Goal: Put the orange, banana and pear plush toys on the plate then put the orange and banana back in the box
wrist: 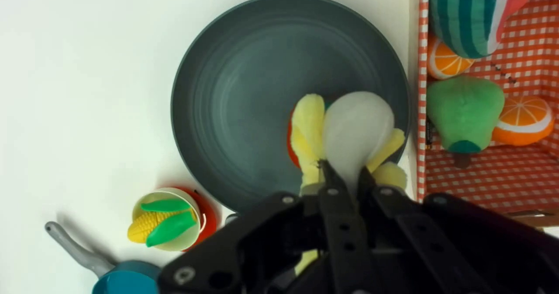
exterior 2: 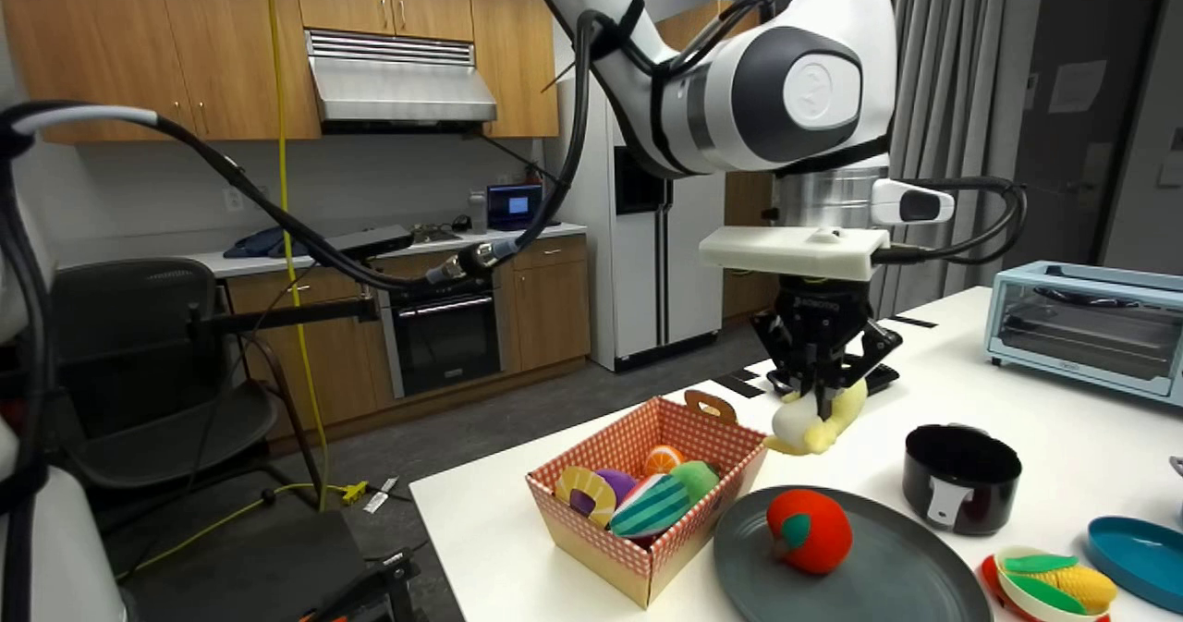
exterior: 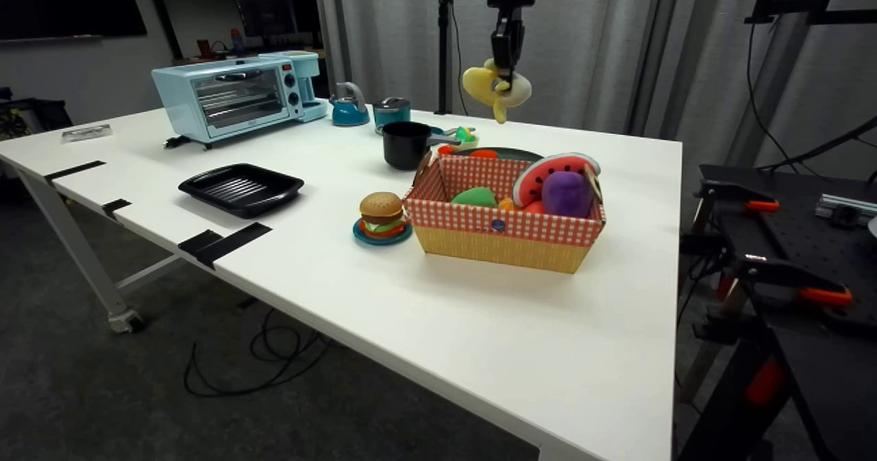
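Gripper (wrist: 344,170): 1. Jaws drawn narrow, pinching the banana plush (wrist: 360,119).
Banana plush: we count 1. Held up off the bench (exterior: 548,338) in both exterior views; in the wrist view it hides part of the plate (wrist: 244,88) and much of the red plush (exterior 2: 823,522).
Tape strips (exterior: 236,244): black, at least 3, along one bench edge.
Plate: 1, grey, flat, just beside the box (exterior 2: 596,548) on the side away from the taped edge. 1 red plush on it.
Box: 1, upright, nearest the corner where the taped edge meets the edge by the black stand (exterior: 808,242).
Box contents: we see 1 pear plush (wrist: 465,110), 2 orange plushes (wrist: 524,119), 1 watermelon slice (wrist: 463,19), 1 purple plush (exterior: 567,194), 1 yellow slice (exterior 2: 568,488). Anything lower down, we can't tell.
Black tray (exterior: 241,194): 1, near the taped edge.
Burger (exterior: 381,213): 1, on 1 teal dish (exterior: 384,241), between black tray and box.
Black pot (exterior 2: 989,497): 1, near the plate.
Corn (wrist: 142,227): 1, in 1 cream cup (wrist: 179,242), just beside the plate.
Teal pan (wrist: 126,281): 1, we get only part of it in the wrist view.
Kettle (exterior: 350,115), lidded pot (exterior: 394,115): 1 each, near the edge opposite the taped one.
Toaster oven (exterior: 240,98): 1, toward the bench end away from the black stand.
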Available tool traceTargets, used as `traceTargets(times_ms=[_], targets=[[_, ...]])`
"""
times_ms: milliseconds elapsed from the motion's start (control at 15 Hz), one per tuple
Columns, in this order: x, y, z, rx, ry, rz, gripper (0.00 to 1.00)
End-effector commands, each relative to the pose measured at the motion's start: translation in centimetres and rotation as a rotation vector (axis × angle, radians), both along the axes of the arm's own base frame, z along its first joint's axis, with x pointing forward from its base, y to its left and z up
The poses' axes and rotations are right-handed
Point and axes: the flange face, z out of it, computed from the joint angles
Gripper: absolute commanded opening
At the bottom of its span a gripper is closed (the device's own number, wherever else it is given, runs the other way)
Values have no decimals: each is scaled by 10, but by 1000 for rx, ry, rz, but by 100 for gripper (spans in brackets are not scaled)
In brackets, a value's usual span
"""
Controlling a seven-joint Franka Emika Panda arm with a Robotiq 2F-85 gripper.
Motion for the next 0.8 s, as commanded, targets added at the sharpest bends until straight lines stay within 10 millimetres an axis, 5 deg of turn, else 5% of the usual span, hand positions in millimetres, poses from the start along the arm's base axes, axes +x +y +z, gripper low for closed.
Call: traceTargets(times_ms=[0,400,467,733], targets=[[11,-18,-7,-17,-4,-93,2],[16,-36,-17,-21,3,-197,2],[17,-37,-18,-20,4,-206,35],[17,-37,-21,-20,11,-222,57]])
